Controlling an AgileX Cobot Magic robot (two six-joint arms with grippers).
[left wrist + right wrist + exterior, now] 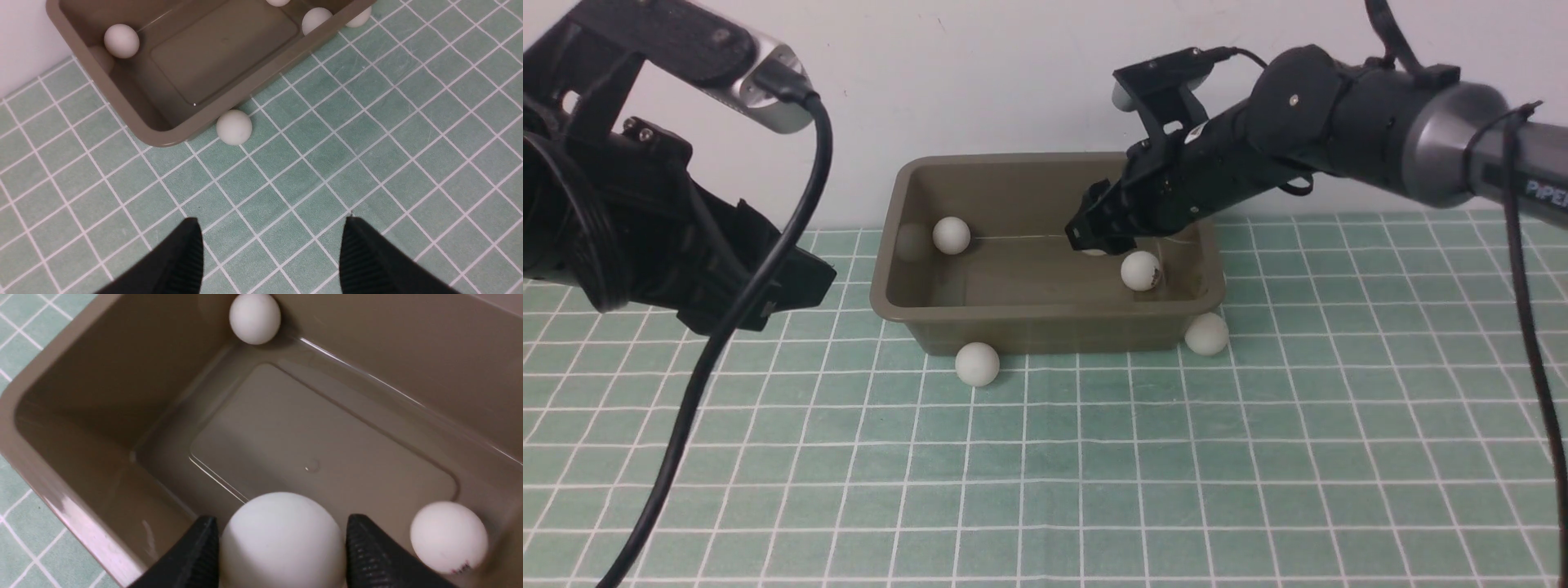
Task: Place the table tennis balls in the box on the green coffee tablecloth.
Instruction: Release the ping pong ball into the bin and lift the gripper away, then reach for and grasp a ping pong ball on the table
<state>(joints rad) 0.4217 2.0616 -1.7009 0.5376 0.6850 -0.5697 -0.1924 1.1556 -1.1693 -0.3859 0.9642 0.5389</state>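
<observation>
Only my right wrist view plainly shows the right hand point(280, 555) clamping a table tennis ball point(282, 535) inside the box point(61, 498), near its right wall. The left hand point(271, 249) is spread over open green tablecloth point(367, 122).

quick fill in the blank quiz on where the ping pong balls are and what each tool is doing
The right tool grips ____ table tennis ball above the box floor.
Inside it lie ____ loose balls.
Outside, ____ more balls rest on the green tablecloth by its near wall.
The left tool is ____ and empty.
Missing: one; two; two; open
</observation>
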